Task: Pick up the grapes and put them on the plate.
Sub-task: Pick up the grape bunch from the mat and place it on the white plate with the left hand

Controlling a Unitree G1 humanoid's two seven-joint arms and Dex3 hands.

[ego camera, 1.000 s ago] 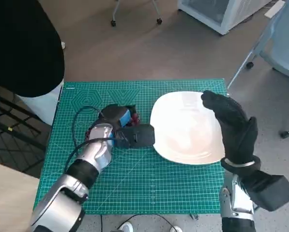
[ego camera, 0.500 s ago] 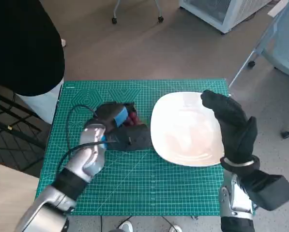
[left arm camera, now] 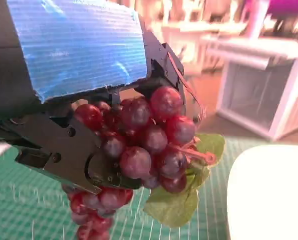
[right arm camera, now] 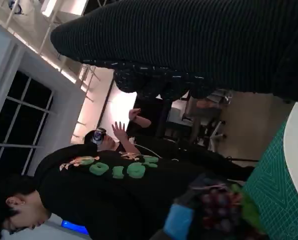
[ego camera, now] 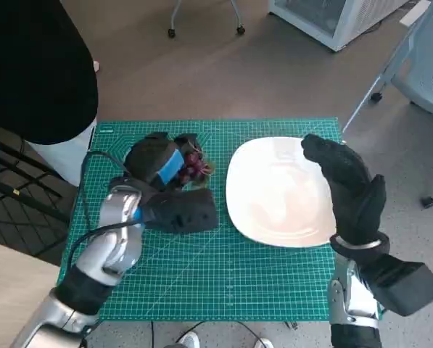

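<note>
Left wrist view shows the left hand point(left arm camera: 79, 100) gripping one bunch of grapes point(left arm camera: 139, 145), lifted above the green mat point(ego camera: 201, 283) on the tabletop and just beside the one white plate point(ego camera: 274, 196). Risk: the cluster hangs mostly below the fingers, so a swing toward the plate could shake it loose or drop it short. The right hand point(ego camera: 350, 192) hovers by the plate's right edge, holding nothing, fingers apart.

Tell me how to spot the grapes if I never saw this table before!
Find the green cutting mat on the small table, then the big white plate on it. Beside the plate, the robot's left hand, black with blue tape, holds the grapes: a bunch of dark red, shiny round berries with green leaves, the only fruit there.
</note>
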